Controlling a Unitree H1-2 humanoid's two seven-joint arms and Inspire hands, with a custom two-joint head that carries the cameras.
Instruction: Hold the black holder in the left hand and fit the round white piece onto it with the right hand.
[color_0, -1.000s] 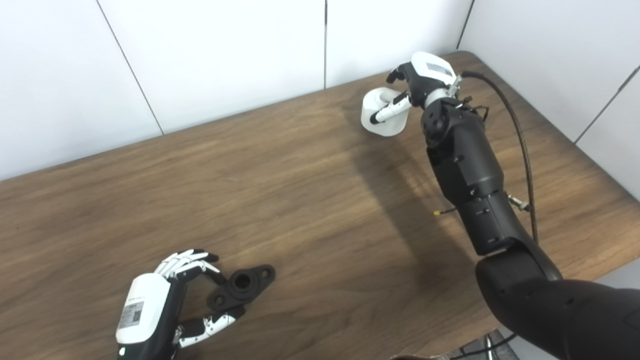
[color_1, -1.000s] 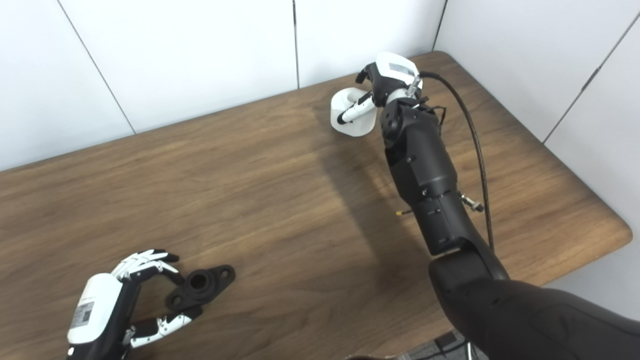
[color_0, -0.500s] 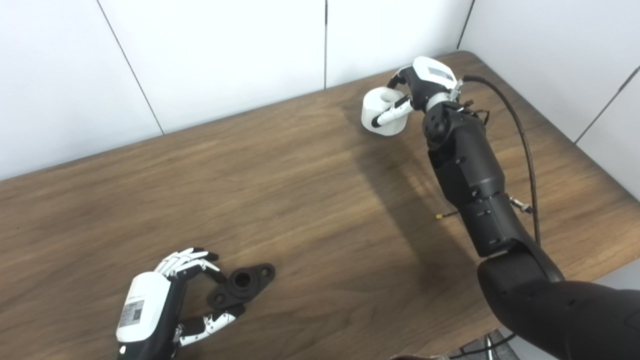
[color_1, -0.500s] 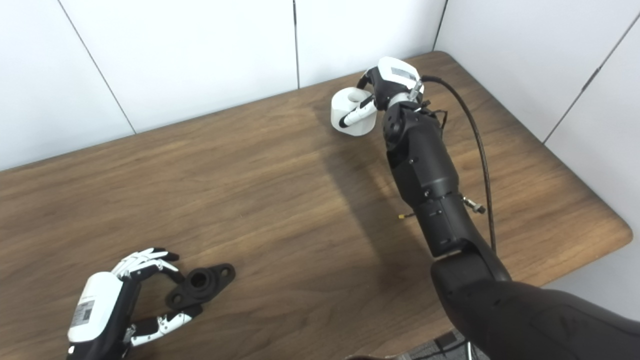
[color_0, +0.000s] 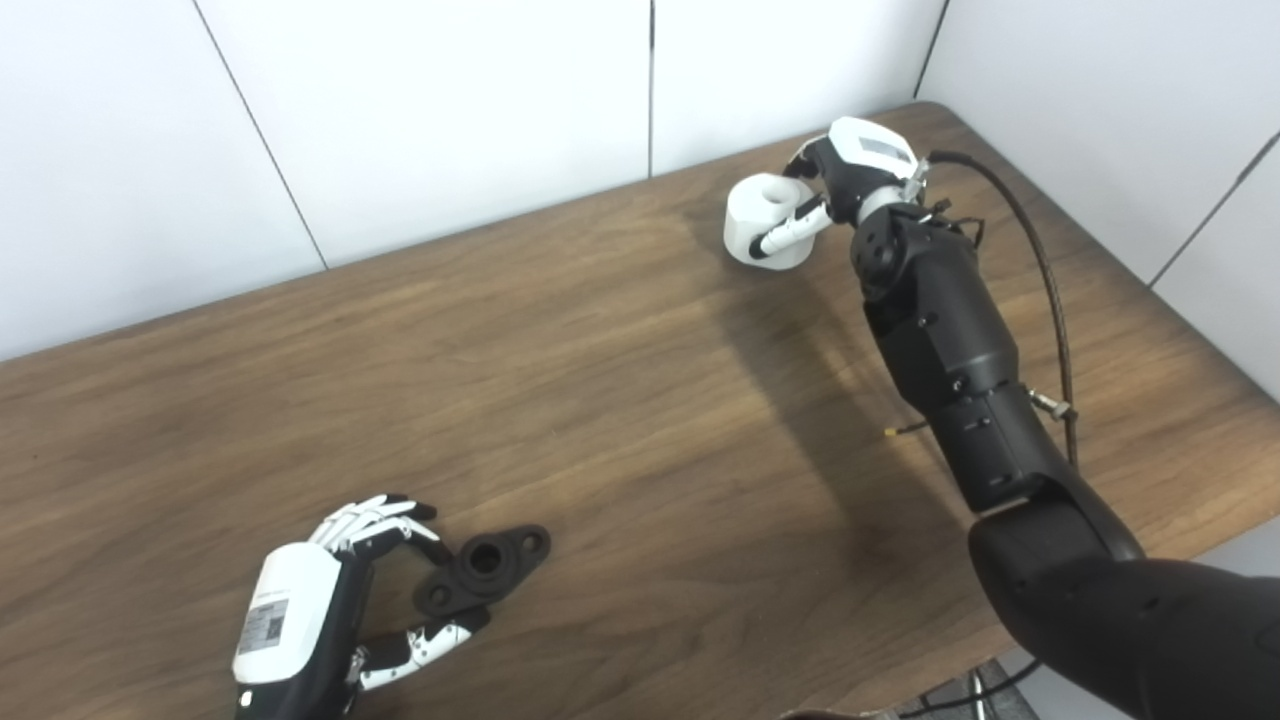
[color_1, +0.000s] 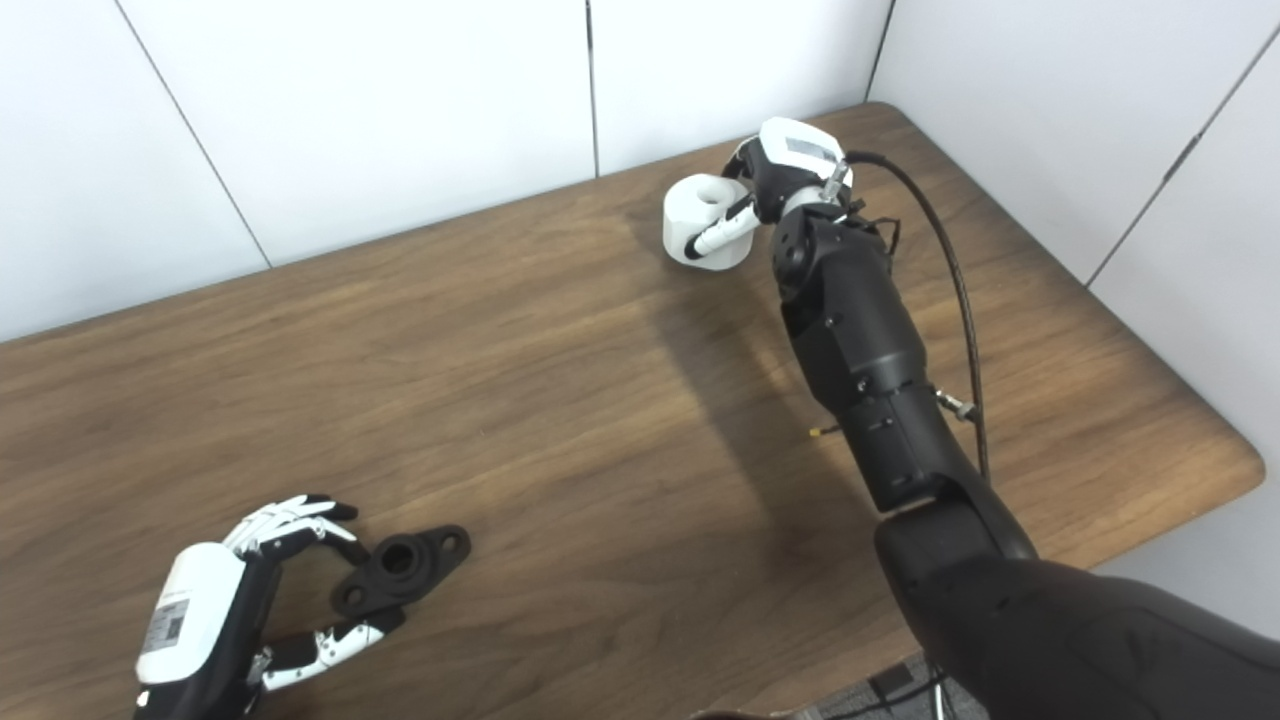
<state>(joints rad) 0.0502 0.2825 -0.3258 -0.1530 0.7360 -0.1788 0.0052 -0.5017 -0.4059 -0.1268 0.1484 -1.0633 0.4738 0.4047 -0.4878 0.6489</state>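
The black holder (color_0: 485, 567), a flat flanged part with a central bore, lies on the wooden table (color_0: 600, 400) near the front left. My left hand (color_0: 330, 590) sits at the holder's left end, closed, with that end held between the curled fingers and the thumb. At the far back right, my right hand (color_0: 850, 170) is shut on the round white piece (color_0: 755, 215). The thumb crosses the piece's front and the fingers curl behind it. The piece's hollow top faces upward. I cannot tell whether its base still touches the table.
White wall panels (color_0: 450, 120) run close behind the table's back edge and along its right side. A black cable (color_0: 1040, 260) loops beside my right forearm. The table's rounded front-right corner (color_1: 1240, 460) lies past that arm.
My right hand has closed further round the white piece and shifted it slightly up and away, turning its opening upward. The left hand and holder have barely moved.
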